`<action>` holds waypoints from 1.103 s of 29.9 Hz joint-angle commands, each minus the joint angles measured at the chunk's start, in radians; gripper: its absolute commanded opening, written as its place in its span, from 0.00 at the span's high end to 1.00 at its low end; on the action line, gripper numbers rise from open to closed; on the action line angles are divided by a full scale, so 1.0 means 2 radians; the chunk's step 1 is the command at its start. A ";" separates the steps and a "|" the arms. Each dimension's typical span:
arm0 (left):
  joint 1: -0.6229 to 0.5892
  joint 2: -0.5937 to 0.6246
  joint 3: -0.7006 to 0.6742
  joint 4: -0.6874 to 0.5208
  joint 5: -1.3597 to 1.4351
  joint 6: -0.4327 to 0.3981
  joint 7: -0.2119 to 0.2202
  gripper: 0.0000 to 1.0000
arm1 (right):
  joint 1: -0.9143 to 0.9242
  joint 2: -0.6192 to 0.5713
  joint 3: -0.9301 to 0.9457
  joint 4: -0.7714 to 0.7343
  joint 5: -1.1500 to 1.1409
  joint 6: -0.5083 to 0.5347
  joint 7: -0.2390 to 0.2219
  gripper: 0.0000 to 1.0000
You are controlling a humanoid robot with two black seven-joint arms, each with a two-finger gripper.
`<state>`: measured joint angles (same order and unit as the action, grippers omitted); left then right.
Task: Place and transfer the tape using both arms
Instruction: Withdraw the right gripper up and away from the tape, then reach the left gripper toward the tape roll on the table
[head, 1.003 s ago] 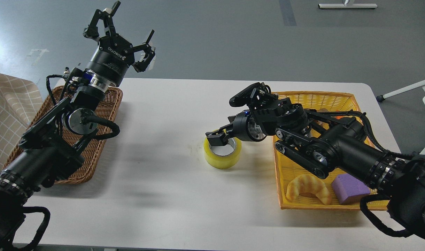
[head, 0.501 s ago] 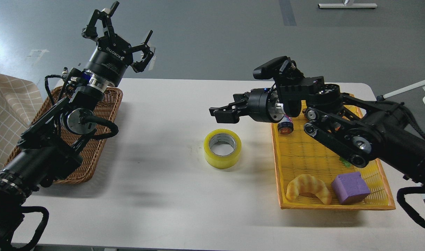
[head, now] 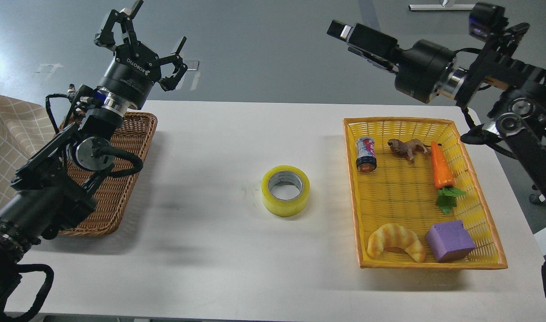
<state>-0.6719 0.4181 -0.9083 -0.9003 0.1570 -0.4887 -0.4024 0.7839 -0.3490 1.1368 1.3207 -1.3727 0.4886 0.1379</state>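
The tape (head: 285,191), a yellow roll with a grey-white core, lies flat on the white table (head: 219,147) near its middle, with nothing touching it. My left gripper (head: 159,24) is raised high over the far left, above the wicker basket (head: 129,134), with its fingers spread open and empty. My right gripper (head: 361,50) is lifted high at the far right, above and behind the yellow basket (head: 350,147). It is dark and seen edge-on, so its fingers cannot be told apart.
The yellow basket holds a small can (head: 366,154), a brown toy animal (head: 408,148), a carrot (head: 441,172), a croissant (head: 396,241) and a purple block (head: 450,240). A checked cloth (head: 9,143) lies at the left edge.
My right gripper let go of the tape, then rose and swung back to the far right. The tape stays on the table. My left arm drifted slightly left.
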 commanded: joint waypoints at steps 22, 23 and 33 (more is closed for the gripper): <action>-0.008 0.005 0.001 0.000 0.001 0.000 0.001 0.02 | -0.091 -0.014 0.200 -0.097 0.409 0.000 -0.009 0.00; -0.008 0.006 0.001 0.000 0.002 0.000 0.001 0.02 | -0.096 -0.016 0.200 -0.107 0.424 0.000 -0.009 0.00; -0.011 0.014 0.001 0.000 0.043 0.000 0.001 0.02 | -0.128 -0.024 0.201 -0.122 0.476 0.000 -0.006 0.00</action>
<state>-0.6887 0.4460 -0.9065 -0.9005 0.2054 -0.4887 -0.4003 0.5330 -0.3976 1.5370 1.0760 -0.4365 0.4884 0.1215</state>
